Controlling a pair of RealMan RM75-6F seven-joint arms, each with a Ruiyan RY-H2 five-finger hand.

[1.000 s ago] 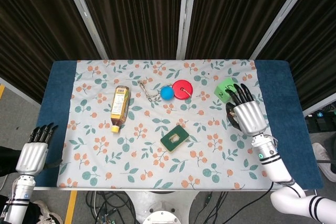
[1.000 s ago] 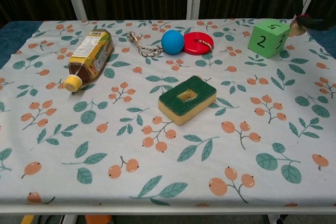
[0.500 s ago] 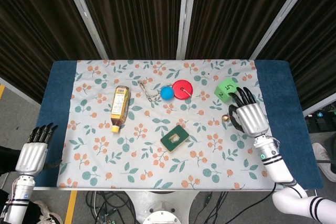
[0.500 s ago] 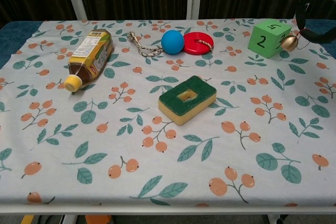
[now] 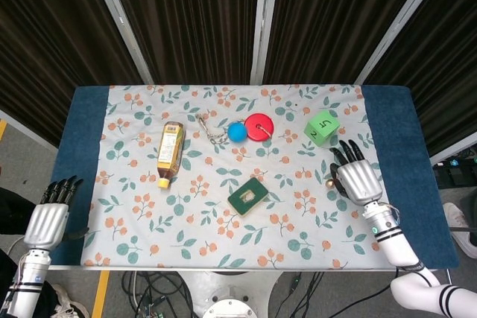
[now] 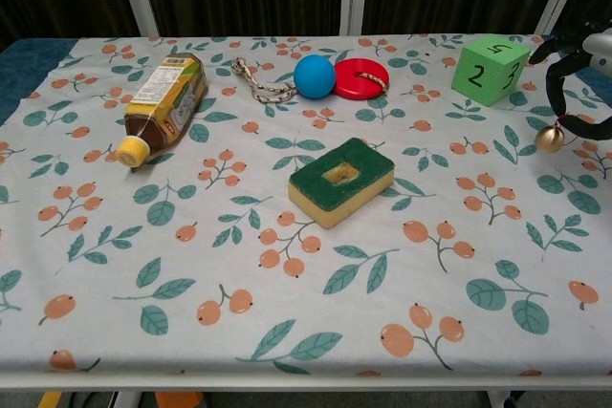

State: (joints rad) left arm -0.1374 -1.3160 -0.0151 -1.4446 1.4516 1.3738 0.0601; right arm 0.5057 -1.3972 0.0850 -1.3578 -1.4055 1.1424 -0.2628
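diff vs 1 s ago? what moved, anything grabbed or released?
The right hand pulled back from the green numbered cube toward the near table edge; it now sits apart from the cube, fingers partly closed, holding the small gold bell. Nothing was grabbed or released. The cube, tea bottle, sponge, blue ball, red disc and left hand stayed put.

head overhead, chest low frontal, table (image 5: pixel 89 117) shared
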